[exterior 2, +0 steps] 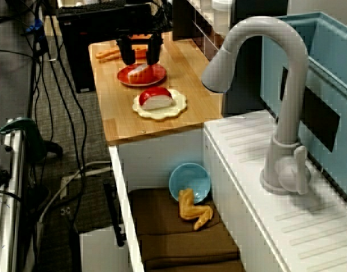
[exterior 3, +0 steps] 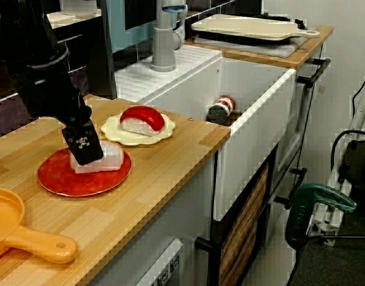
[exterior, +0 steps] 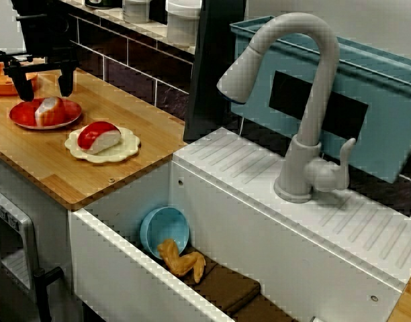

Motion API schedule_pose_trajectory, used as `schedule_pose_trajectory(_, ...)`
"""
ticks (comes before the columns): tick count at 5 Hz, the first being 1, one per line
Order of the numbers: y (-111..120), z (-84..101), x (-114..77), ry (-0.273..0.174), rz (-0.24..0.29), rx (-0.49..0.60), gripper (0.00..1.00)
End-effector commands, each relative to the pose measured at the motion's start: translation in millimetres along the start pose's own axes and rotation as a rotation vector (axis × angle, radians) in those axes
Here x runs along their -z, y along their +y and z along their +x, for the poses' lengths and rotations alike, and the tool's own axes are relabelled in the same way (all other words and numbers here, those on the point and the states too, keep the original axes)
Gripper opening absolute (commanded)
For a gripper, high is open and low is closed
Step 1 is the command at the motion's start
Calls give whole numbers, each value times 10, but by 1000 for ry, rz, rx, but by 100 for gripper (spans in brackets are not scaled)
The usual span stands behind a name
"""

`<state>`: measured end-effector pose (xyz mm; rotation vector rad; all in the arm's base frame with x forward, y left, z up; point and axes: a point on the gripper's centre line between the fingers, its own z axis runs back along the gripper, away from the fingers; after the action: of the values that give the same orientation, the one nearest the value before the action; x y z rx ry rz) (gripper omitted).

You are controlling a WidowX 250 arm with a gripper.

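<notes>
Hovering at the upper left of the side view, the gripper (exterior: 44,95) is held unclenched (jaws wider than the piece) over the nigiri (exterior: 50,111), laid flat on its red plate (exterior: 21,115).

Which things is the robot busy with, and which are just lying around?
Busy with:
gripper, open, right at the sushi piece
red plate under it

Lying about:
red-topped sushi on the cream plate
orange pan
blue bowl and toy chicken in the sink
faucet
</notes>
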<state>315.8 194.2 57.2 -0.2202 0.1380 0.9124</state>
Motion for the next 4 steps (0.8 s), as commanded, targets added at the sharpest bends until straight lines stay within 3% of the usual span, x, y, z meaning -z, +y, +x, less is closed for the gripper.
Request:
schedule_pose_trajectory(1,208,-31,-505,-204,48,51,100)
schedule_pose_trajectory(2,209,55,-548,-186,64,61,100)
schedule_pose_trajectory(3,214,49,-562,-199,59,51,100)
schedule_pose_trajectory(4,210,-4,-558,-250,75,39,100)
